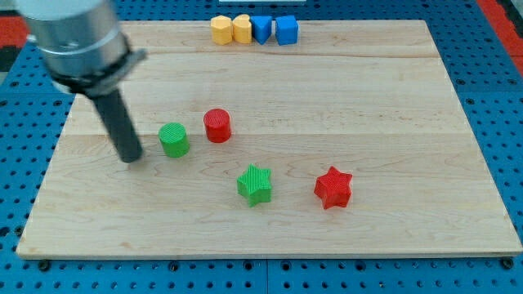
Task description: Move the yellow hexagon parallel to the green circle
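Observation:
The yellow hexagon (242, 28) sits at the board's top edge, in a row with another yellow block (221, 29) and two blue blocks (261, 28) (286, 30) on its right. The green circle (174, 139) stands left of the board's middle, with a red circle (217, 126) just to its right. My tip (131, 158) moves low over the board just left of the green circle, a small gap apart, far below and left of the yellow hexagon.
A green star (255, 184) and a red star (333, 188) lie lower, toward the view's bottom middle. The wooden board (392, 122) lies on a blue perforated table (498, 98). The arm's grey body (78, 37) hangs over the top left corner.

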